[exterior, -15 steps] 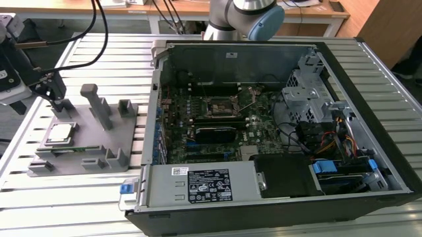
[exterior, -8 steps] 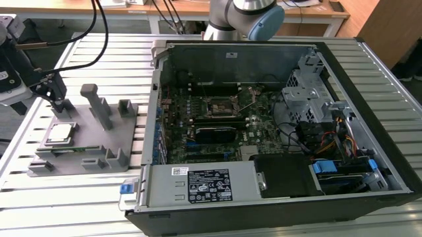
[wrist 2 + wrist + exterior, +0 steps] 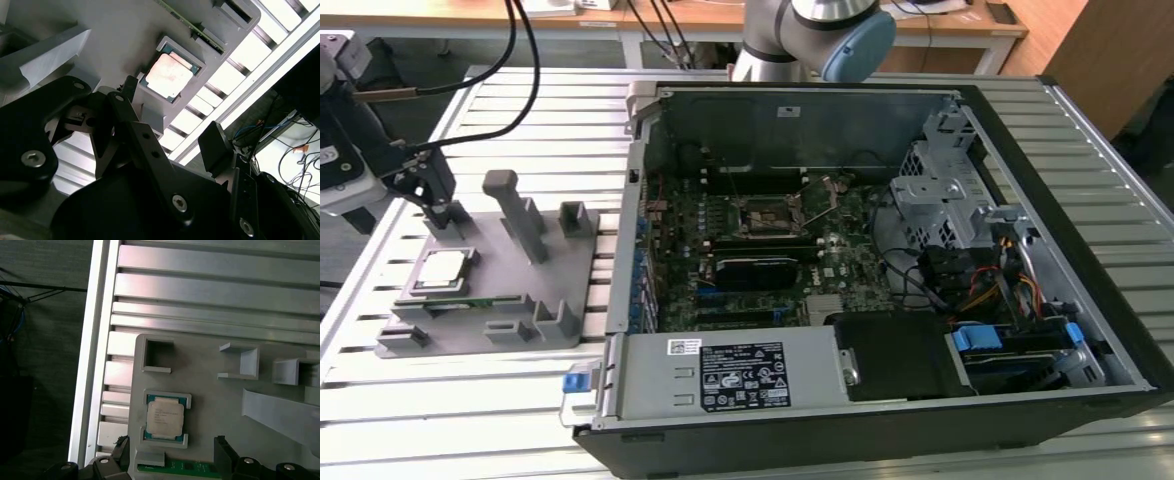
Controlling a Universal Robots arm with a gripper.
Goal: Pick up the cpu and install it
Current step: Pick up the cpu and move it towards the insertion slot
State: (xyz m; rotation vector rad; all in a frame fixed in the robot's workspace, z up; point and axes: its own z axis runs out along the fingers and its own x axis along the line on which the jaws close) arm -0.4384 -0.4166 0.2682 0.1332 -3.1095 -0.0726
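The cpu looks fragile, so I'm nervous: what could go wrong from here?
1. The cpu sits in a walled pocket of the grey fixture; the open claw, close by, might land on those walls or grip crookedly.
2. A green circuit strip lies right beside the pocket; a finger could strike it.

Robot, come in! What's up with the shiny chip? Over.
Gripper open, above the grey fixture, holding nothing. Cpu flat in its fixture pocket, not yet picked up. Nothing lying on it.
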